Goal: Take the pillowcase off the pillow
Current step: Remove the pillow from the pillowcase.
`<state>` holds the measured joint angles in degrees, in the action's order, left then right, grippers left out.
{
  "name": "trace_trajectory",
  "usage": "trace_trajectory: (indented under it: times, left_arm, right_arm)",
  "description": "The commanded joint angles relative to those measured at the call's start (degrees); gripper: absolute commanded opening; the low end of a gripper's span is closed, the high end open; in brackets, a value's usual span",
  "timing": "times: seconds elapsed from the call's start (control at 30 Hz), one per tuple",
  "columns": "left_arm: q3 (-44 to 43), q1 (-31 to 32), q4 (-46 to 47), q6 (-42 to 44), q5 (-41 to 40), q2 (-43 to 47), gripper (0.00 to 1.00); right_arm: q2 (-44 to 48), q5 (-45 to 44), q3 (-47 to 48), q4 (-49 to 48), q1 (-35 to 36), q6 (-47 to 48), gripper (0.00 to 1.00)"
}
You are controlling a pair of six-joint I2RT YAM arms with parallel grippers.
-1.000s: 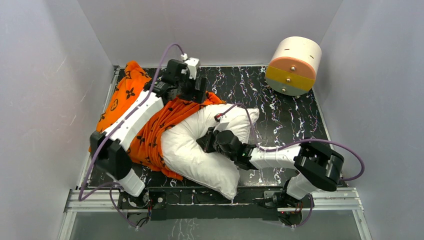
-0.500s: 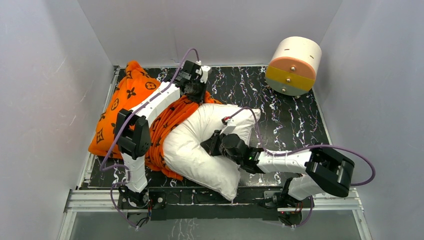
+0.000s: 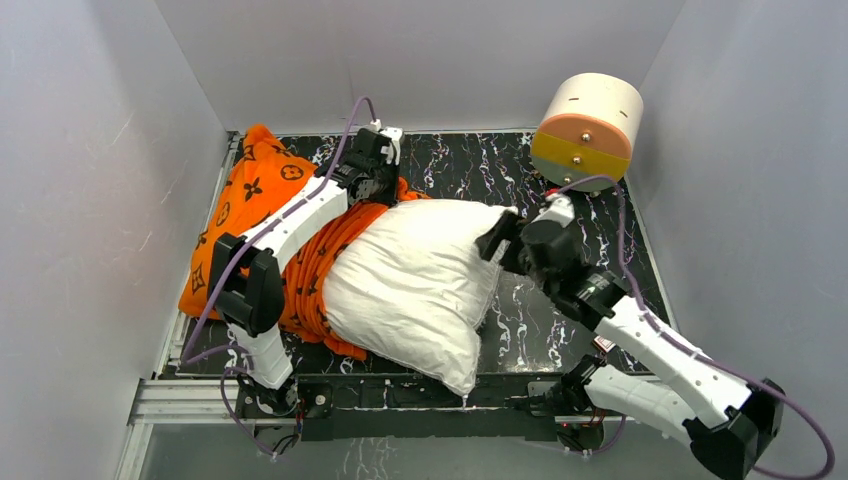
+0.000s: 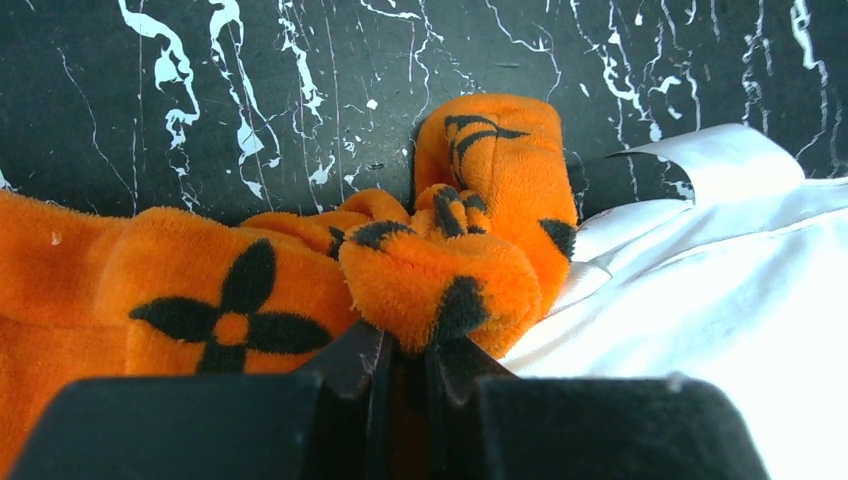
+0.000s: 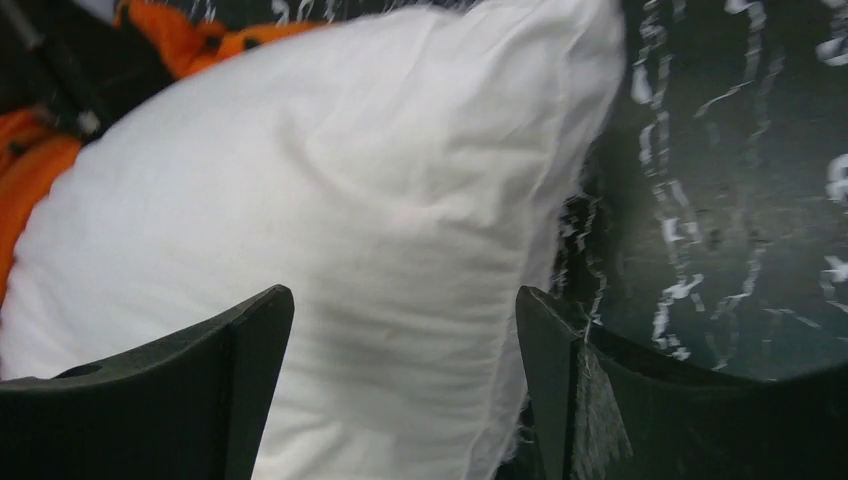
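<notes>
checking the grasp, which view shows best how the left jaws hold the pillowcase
Left wrist: the left gripper has its jaws pinched on a pillowcase fold. Top external shows only the gripper's back there; right wrist shows just an orange sliver.

The black counter [image 3: 470,160] with white marble veining carries a plump white rectangular pillow [image 3: 420,285] near its front edge. An orange fabric pillowcase [image 3: 250,200] with black motifs lies bunched along the left side, touching the pillow. A white-and-orange round drum [image 3: 588,130] sits at the far right corner.
</notes>
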<state>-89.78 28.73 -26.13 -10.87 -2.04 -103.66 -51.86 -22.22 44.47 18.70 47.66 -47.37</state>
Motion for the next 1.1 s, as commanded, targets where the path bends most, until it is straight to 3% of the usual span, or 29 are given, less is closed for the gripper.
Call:
trace_trajectory:
  times: [0.0,0.1,0.23,0.4,0.57,0.8,0.9,0.97,1.0,1.07]
  left_arm:
    - [3.4,-0.7,-0.6,-3.2,-2.9,6.9,0.00]
    - [4.8,-0.7,0.0,-3.6,-3.6,8.6,0.00]
    - [6.5,-0.6,-0.1,-3.6,-4.4,9.9,0.00]
    - [8.7,-0.6,0.7,-4.7,-3.1,12.1,0.00]
    - [9.1,-0.6,0.8,-5.3,-1.3,12.5,0.00]
    - [9.2,-0.6,1.6,-6.3,0.6,12.3,0.00]
    - [9.2,-0.6,2.0,-6.4,1.0,12.2,0.00]
    - [9.2,-0.6,2.5,-6.7,1.4,12.2,0.00]
    - [9.3,-0.6,2.6,-6.9,1.4,12.4,0.00]
    - [9.4,-0.6,3.0,-7.0,1.3,12.7,0.00]
  right_arm:
    - [1.4,-2.5,7.2,13.8,-8.6,3.1,0.93]
    - [-2.3,-0.9,9.4,14.2,-11.7,3.6,0.98]
    - [-6.6,4.5,10.7,9.7,-15.6,1.4,0.99]
    - [-8.1,15.5,5.6,-4.8,-21.6,-4.2,0.99]
    - [-10.7,35.5,-4.6,-28.5,-28.5,-12.4,0.99]
    - [-17.1,45.0,-7.5,-39.8,-29.4,-18.5,0.98]
    - [-22.1,57.7,-5.8,-44.6,-29.3,-17.7,0.79]
    - [-24.3,63.3,-3.6,-41.5,-29.5,-14.8,0.52]
    - [-24.3,62.9,-2.6,-37.7,-29.7,-12.8,0.44]
    - [-22.6,58.0,-2.3,-32.6,-30.0,-9.5,0.18]
